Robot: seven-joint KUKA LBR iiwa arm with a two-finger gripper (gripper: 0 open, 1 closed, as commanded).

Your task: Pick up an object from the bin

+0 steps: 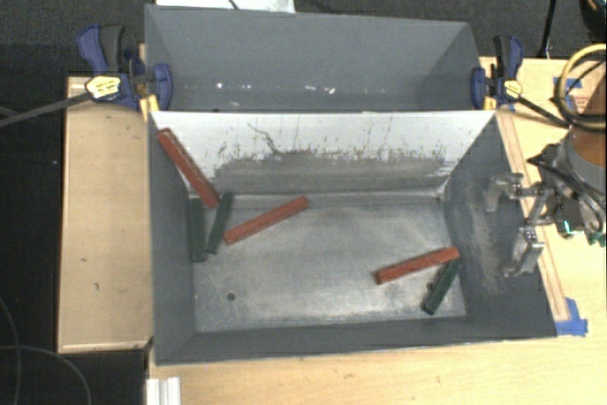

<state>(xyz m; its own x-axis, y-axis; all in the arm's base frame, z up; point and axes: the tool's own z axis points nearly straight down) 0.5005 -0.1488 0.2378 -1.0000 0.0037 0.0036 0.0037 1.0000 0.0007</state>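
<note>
Gripper point(510, 228) over the right wall of the grey metal bin point(313, 337), jaws spread wide (nothing between). Nearest, by the front-right corner: flat red-brown stick point(415, 266), with a short dark green stick point(439, 286) touching its right end.

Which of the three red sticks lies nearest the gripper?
The red stick at lower right, beside a dark green stick, close to the gripper at the right wall; the other two lie leftward.
</note>
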